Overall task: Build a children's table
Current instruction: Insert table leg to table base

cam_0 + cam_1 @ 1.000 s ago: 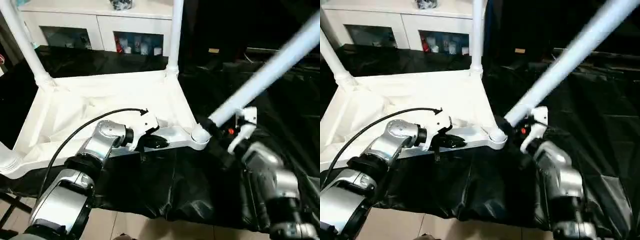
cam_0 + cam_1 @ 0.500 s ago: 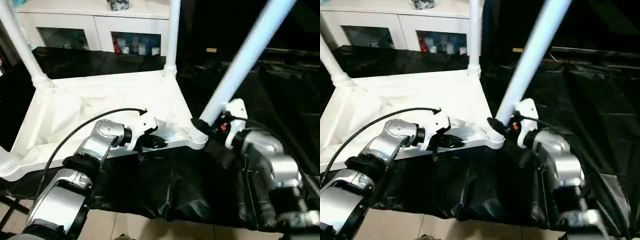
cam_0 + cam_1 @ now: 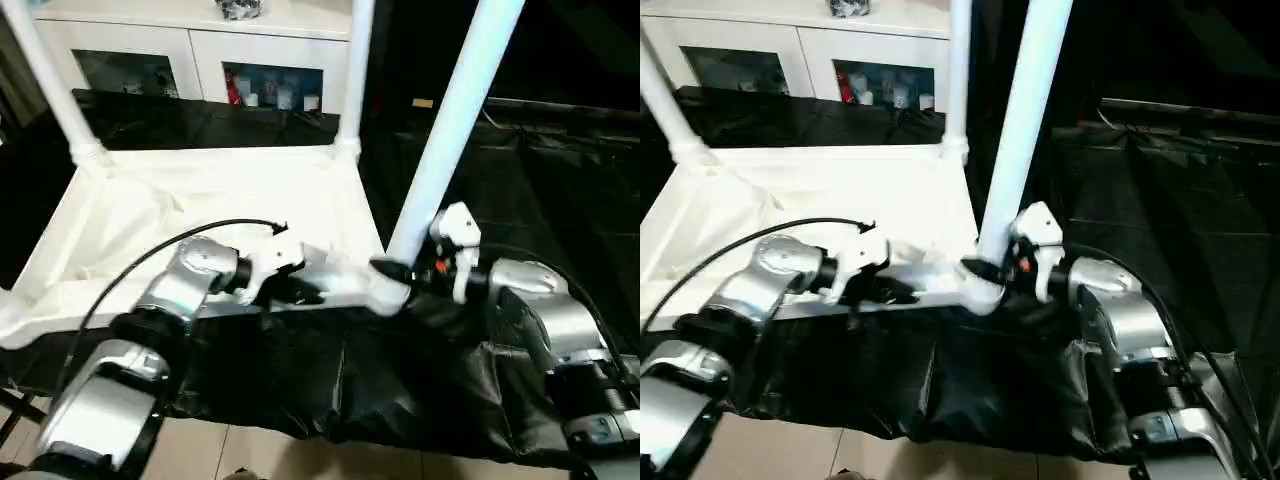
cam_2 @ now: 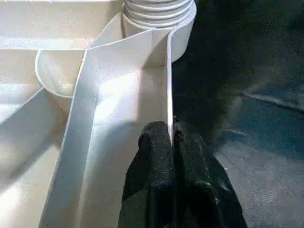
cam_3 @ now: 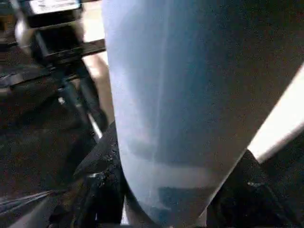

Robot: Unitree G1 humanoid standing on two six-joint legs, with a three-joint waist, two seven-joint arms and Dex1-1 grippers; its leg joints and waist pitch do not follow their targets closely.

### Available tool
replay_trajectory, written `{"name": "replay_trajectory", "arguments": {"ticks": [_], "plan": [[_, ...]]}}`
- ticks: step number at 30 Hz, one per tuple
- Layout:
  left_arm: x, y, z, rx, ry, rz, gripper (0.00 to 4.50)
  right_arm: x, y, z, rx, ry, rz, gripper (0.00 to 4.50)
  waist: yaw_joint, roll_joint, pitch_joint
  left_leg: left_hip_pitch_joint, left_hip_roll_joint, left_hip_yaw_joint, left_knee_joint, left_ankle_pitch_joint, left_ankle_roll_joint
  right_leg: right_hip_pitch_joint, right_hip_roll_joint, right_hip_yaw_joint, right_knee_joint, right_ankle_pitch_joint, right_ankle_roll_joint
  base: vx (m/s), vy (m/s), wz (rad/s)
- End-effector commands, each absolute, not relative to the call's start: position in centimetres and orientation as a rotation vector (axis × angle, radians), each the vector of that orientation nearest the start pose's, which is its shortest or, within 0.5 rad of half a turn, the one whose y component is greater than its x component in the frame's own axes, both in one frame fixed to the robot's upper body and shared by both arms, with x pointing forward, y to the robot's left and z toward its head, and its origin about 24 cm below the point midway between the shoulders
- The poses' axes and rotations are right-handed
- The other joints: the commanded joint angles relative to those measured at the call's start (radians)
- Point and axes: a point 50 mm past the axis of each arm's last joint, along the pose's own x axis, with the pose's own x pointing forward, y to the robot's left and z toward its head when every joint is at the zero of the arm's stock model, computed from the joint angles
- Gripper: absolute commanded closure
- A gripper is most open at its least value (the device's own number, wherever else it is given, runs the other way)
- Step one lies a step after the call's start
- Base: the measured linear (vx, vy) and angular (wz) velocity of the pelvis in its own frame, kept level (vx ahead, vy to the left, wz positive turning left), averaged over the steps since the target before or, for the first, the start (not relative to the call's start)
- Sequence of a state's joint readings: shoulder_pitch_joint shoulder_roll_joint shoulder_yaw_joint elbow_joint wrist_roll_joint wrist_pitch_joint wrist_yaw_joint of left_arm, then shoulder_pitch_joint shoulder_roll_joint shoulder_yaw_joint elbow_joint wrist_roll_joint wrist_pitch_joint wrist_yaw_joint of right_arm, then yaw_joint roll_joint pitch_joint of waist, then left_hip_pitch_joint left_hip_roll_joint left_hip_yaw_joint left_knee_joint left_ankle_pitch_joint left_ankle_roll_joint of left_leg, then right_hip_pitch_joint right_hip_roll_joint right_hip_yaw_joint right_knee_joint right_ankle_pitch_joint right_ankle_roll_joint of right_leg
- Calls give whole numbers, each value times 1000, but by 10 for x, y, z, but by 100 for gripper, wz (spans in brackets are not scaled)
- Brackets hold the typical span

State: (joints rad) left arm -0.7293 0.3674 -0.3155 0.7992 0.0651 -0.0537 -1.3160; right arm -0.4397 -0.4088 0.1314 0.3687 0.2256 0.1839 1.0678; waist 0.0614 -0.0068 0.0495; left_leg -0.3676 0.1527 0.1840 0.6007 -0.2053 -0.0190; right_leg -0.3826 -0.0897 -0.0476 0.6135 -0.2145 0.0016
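Left eye view has the children's table (image 3: 200, 215) lying upside down on a black sheet (image 3: 330, 370), ribbed underside facing up, with legs already standing in the far sockets. The right end effector (image 3: 405, 272) is clamped around the base of the near right leg (image 3: 450, 120), right where it meets the corner socket (image 3: 385, 293), so its fingers (image 5: 102, 175) sit about half apart with the leg filling the gap. The left end effector (image 3: 300, 292) is pressed together on the thin near edge wall of the top; the left wrist view shows both black fingers (image 4: 154, 166) pinching that rim just along from the ribbed socket collar (image 4: 159, 12).

My read: this is the seating step for that near right leg, and it looks close to upright but I can't tell whether it's fully home.

Tips for doing it well:
- Get the leg properly in line with the socket before pushing or twisting. Going in crooked on plastic just jams it.
- Keep the left pinch firm so the top can't slide or spin on the slippery sheet.
- Grip low on the leg, like it is now. Holding higher up gives more wobble.
- Don't let go until the leg stands on its own, straight like the far right leg (image 3: 352, 70).
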Motion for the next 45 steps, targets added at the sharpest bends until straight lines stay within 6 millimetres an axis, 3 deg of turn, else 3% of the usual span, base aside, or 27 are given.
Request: {"name": "replay_trajectory", "arguments": {"ticks": [1, 7, 10, 13, 15, 17, 18, 21, 23, 25, 28, 32, 34, 35, 40, 45], "plan": [[328, 125, 69, 547, 419, -1533, 450, 283, -155, 24, -105, 482, 1216, 262, 9, 0, -55, 12, 87, -26, -80, -153, 65, 42, -78, 43, -55, 6, -333, 0, 0, 0], [338, 126, 75, 534, 400, -1431, 450, 286, -155, 22, -120, 463, 1202, 262, 11, 0, -53, 15, 87, -26, -84, -185, 45, 39, -81, 45, -62, -44, -332, 0, 0, 0], [346, 126, 81, 524, 370, -1328, 450, 300, -154, 22, -109, 435, 1052, 262, 4, -2, -49, 17, 87, -29, -92, -250, 10, 34, -83, 46, -71, -145, -317, 0, 0, 0], [355, 125, 89, 524, 348, -1193, 450, 320, -157, 22, -65, 413, 824, 262, -6, -5, -46, 16, 85, -36, -98, -313, -35, 32, -84, 45, -82, -292, -266, 0, 0, 0], [358, 122, 93, 516, 332, -1115, 450, 330, -156, 22, -29, 404, 700, 262, -10, -9, -47, 16, 86, -37, -101, -319, -50, 27, -82, 46, -84, -296, -251, 0, 0, 0], [361, 116, 97, 495, 317, -1050, 450, 336, -155, 21, -4, 405, 605, 262, -14, -6, -49, 17, 86, -36, -100, -298, -55, 26, -82, 48, -79, -253, -259, 0, 0, 0], [362, 109, 98, 475, 307, -1007, 450, 340, -153, 19, 14, 415, 551, 262, -12, -11, -53, 17, 84, -32, -96, -267, -44, 27, -79, 46, -77, -199, -268, 0, 0, 0], [361, 94, 96, 459, 299, -950, 450, 344, -148, 14, 23, 442, 464, 262, -9, -10, -60, 13, 80, -25, -86, -166, -7, 34, -76, 46, -64, -49, -295, 0, 0, 0], [357, 80, 93, 443, 295, -936, 450, 346, -141, 11, 35, 461, 430, 262, -5, -15, -64, 7, 77, -20, -76, -62, 45, 41, -77, 44, -52, 85, -324, 0, 0, 0], [352, 67, 87, 438, 301, -940, 450, 347, -129, 9, 27, 477, 442, 262, -1, -17, -65, 3, 77, -19, -71, -25, 77, 44, -78, 42, -46, 133, -334, 0, 0, 0], [351, 66, 85, 442, 305, -938, 450, 347, -123, 9, 31, 473, 454, 262, 1, -17, -62, 9, 79, -16, -74, -63, 91, 38, -73, 39, -54, 78, -326, 0, 0, 0], [351, 67, 86, 449, 312, -936, 450, 347, -116, 10, 28, 467, 491, 262, -2, -15, -55, 12, 83, -19, -85, -168, 35, 35, -74, 40, -69, -76, -295, 0, 0, 0], [350, 68, 86, 456, 315, -946, 450, 348, -111, 13, 64, 447, 529, 262, -3, -14, -58, 12, 83, -20, -84, -155, 28, 36, -74, 42, -65, -55, -291, 0, 0, 0], [349, 68, 86, 456, 315, -956, 450, 349, -111, 16, 79, 437, 537, 206, -3, -14, -59, 12, 83, -18, -83, -140, 33, 36, -74, 42, -63, -25, -295, 0, 0, 0], [347, 68, 87, 457, 311, -974, 450, 355, -113, 26, 120, 382, 552, 166, -3, -15, -66, 7, 80, -15, -74, -63, 71, 41, -73, 41, -48, 96, -325, 0, 0, 0], [345, 71, 89, 463, 298, -1018, 450, 359, -117, 37, 151, 334, 589, 118, -4, -13, -64, 7, 81, -15, -73, -78, 85, 39, -74, 40, -50, 75, -331, 0, 0, 0]]}}
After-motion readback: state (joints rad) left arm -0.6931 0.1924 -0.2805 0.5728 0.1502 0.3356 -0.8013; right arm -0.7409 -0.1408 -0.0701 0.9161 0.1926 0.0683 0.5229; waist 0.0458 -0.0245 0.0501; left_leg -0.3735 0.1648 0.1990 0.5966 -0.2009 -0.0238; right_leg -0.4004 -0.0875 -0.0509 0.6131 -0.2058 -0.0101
